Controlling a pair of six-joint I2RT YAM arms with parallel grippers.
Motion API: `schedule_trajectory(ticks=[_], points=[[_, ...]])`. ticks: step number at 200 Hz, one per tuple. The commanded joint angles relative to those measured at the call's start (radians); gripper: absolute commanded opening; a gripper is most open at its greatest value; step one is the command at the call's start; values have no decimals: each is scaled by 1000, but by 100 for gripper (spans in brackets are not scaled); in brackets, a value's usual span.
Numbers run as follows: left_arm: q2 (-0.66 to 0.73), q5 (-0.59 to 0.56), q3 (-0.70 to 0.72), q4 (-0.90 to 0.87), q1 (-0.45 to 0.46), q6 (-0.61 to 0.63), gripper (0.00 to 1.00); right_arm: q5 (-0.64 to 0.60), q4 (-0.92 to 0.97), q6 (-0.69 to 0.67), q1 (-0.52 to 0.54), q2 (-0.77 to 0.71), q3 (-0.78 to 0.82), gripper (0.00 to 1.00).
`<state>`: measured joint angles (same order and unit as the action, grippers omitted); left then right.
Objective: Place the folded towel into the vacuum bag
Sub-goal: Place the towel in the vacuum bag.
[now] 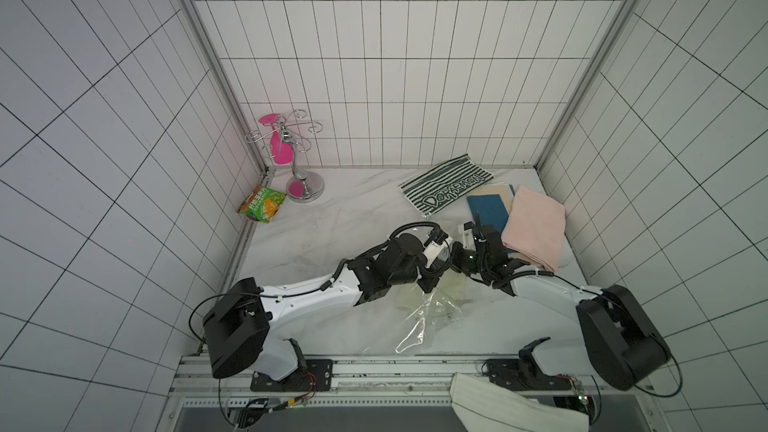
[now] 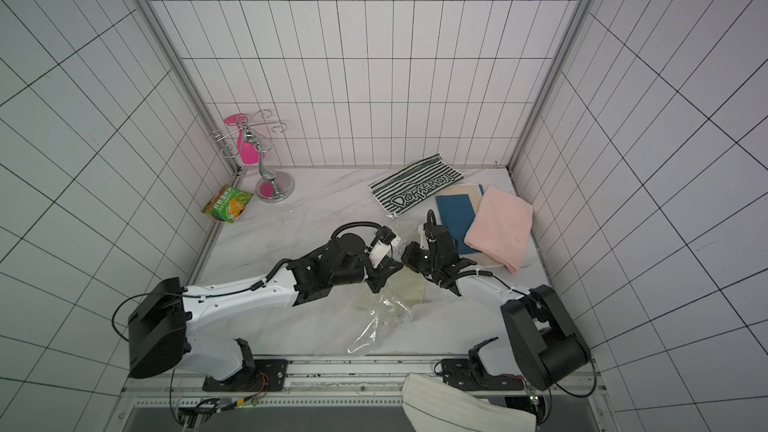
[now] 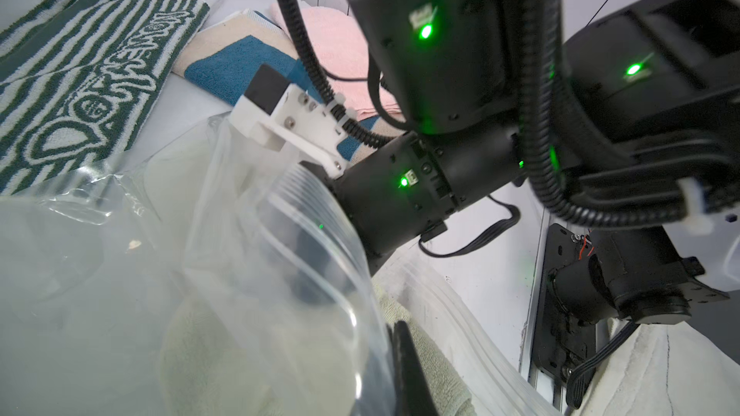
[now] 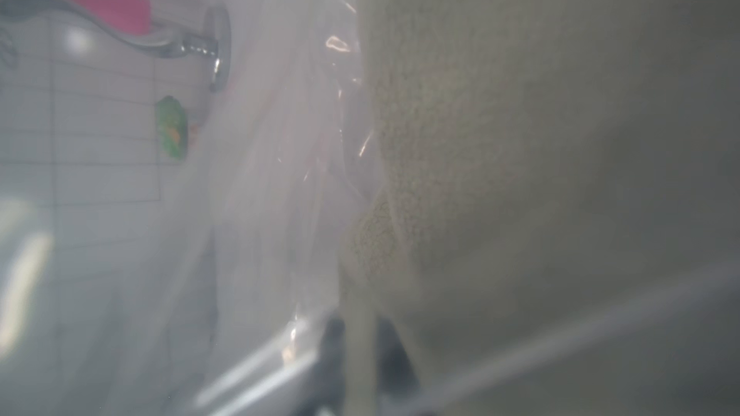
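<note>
The vacuum bag [image 1: 419, 322] [image 2: 374, 326] lies crumpled and transparent mid-table, its zip-strip mouth [image 3: 320, 234] lifted. The folded towel [image 1: 451, 288] [image 2: 409, 286] is pale green terry and lies partly inside the bag, near its mouth. My left gripper [image 1: 432, 280] [image 3: 400, 370] is shut on the bag's upper edge, with the towel [image 3: 424, 358] just beside its dark finger. My right gripper [image 1: 451, 261] [image 4: 358, 338] reaches into the bag from the right. Its two dark fingers are closed on a fold of the towel [image 4: 480, 154], blurred behind plastic.
At the back right lie a green striped towel [image 1: 446, 187], a blue towel [image 1: 488, 209] and a pink towel [image 1: 536, 230]. A green snack packet [image 1: 262, 203] and a chrome stand [image 1: 305, 189] holding a pink glass sit at the back left. A white cloth [image 1: 511, 405] hangs over the front rail.
</note>
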<state>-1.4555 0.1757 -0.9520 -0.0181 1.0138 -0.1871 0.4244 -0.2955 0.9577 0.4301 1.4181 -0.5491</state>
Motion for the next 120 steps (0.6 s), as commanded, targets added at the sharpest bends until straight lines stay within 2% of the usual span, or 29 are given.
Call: schedule_trajectory(ticks=[1, 18, 31, 64, 99, 120], points=[[18, 11, -19, 46, 0, 3, 0, -148, -172, 144, -4, 94, 44, 20], [24, 6, -18, 48, 0, 3, 0, -200, -165, 181, 11, 184, 61, 21], [24, 2, -18, 51, 0, 2, 0, -193, -142, 188, 36, 245, 46, 23], [8, -30, -16, 47, 0, 8, 0, -90, -155, 154, 74, 308, -7, 27], [-37, -51, -5, 27, -43, 38, 0, 110, -145, 103, 102, 366, -133, 28], [-66, -56, -18, 2, -57, 44, 0, 127, -167, 125, 93, 341, -122, 29]])
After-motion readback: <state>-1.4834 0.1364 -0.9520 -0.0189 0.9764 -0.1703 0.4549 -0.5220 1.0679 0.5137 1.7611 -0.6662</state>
